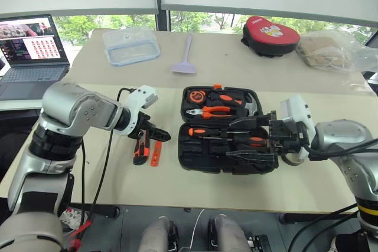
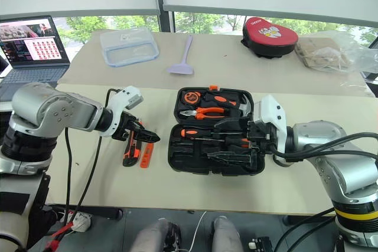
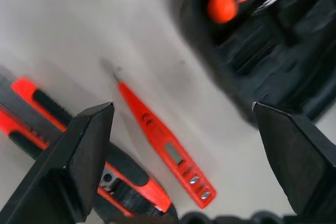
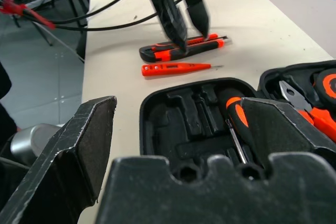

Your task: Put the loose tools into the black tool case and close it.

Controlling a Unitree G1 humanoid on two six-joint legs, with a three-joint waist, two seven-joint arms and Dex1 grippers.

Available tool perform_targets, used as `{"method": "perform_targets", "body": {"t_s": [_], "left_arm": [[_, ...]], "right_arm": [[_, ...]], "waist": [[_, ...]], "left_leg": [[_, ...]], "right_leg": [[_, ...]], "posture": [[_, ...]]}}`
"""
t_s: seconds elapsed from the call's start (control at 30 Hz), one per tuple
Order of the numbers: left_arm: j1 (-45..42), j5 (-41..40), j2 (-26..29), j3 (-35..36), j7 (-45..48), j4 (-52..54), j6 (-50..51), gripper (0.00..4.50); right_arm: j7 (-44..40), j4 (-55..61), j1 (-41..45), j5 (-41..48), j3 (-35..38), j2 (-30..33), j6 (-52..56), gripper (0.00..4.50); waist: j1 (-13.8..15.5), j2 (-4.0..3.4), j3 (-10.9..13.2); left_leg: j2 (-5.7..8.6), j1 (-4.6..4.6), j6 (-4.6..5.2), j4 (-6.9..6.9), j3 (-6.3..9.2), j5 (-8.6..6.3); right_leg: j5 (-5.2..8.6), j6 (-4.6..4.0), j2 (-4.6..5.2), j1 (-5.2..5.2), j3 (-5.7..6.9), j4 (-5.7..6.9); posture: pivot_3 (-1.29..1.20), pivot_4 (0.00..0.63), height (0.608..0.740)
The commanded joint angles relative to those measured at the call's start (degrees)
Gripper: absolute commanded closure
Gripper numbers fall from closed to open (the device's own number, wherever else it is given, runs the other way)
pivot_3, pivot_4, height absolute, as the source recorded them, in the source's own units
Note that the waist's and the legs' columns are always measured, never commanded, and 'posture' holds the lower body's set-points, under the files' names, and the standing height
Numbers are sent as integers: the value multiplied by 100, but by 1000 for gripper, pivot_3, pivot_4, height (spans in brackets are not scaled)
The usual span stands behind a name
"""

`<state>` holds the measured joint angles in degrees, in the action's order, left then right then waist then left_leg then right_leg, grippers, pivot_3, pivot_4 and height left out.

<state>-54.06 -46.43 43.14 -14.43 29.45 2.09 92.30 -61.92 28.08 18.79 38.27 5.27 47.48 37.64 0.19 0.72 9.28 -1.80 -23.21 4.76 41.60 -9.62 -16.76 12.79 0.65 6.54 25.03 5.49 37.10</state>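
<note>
The left gripper [image 1: 155,134] hangs just above the 2 tools left on the table: the knife [image 1: 140,150] and, just beside it on the case side, the tester pen [image 1: 156,153]. Both lie side by side with their long axes running roughly away from the robot, a little to the left of the case [image 1: 227,131]. In the left wrist view the pen [image 3: 167,148] sits in the gap between the 2 fingers, crossing it at a slant, so the coming grasp likely needs the wrist turned to close across the pen's width. The left arm is plainly the nearer one. Its jaws are spread wide, holding and touching nothing.

Further right, the case lies open and flat; 2 screwdrivers [image 1: 227,136] already rest in its near half. The right gripper [image 1: 253,140] hovers over that half's right end, jaws also wide and empty.
</note>
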Motion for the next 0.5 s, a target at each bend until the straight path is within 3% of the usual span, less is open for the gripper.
{"method": "perform_targets", "body": {"t_s": [0.03, 0.5], "left_arm": [[-241, -723, -16, -260, -349, -140, 20, 0], [-80, -1255, -171, -927, -1302, -381, 20, 0]], "right_arm": [[176, 245, -153, -12, 123, -42, -198, 76], [401, 411, -375, 99, 261, -10, -190, 76]], "waist": [[28, 1, 0], [46, 3, 1]], "left_leg": [[0, 0, 0, 0, 0, 0], [1, 0, 0, 2, 3, 0]], "right_leg": [[0, 0, 1, 0, 0, -1], [0, 0, -1, -2, -1, 0]], "posture": [[0, 150, 731], [0, 150, 731]]}}
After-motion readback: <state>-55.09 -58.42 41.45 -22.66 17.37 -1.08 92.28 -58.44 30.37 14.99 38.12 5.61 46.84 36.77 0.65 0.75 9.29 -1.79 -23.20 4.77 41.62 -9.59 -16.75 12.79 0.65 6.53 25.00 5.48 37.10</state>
